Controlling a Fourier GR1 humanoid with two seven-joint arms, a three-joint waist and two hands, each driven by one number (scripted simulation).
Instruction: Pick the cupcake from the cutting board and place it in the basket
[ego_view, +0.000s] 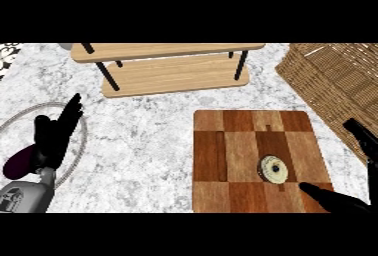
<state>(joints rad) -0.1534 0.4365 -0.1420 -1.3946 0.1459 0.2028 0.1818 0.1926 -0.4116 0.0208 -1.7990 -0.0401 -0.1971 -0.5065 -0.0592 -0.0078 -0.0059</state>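
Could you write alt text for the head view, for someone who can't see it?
A small cupcake sits on a checkered wooden cutting board on a marble counter, with the robot's open right hand just beside it. A wicker basket stands at the upper right, a wooden shelf at the top, and the open left hand rests at the left.

Counter (155, 145): mottled grey-white stone look. Cutting board (221, 150), near right: chequered wood, satin. Basket (332, 80), far right: woven wicker, rough. Shelf (170, 75), far: pale wood, black legs.
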